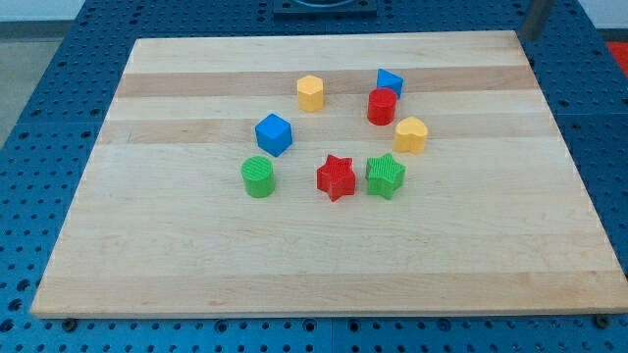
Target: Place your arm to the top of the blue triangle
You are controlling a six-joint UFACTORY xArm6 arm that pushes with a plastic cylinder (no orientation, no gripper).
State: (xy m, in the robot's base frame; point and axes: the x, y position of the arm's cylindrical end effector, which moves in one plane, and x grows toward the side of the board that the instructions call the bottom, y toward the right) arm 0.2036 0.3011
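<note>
Camera view shows no tip on the tabletop [196, 265], so its state cannot be told; only a blurred grey shape sits at the upper right corner. The blue triangle [390, 81] lies just above the red cylinder [382, 106]. The approach looks entirely undone.

Eight blocks sit on one wooden board [324, 265]: two blue, a triangle [390, 82] and a cube [274, 134]; two yellow [310, 93] [411, 134]; two red, a cylinder [382, 106] and a star [336, 177]; two green, a cylinder [258, 177] and a star [386, 176].
</note>
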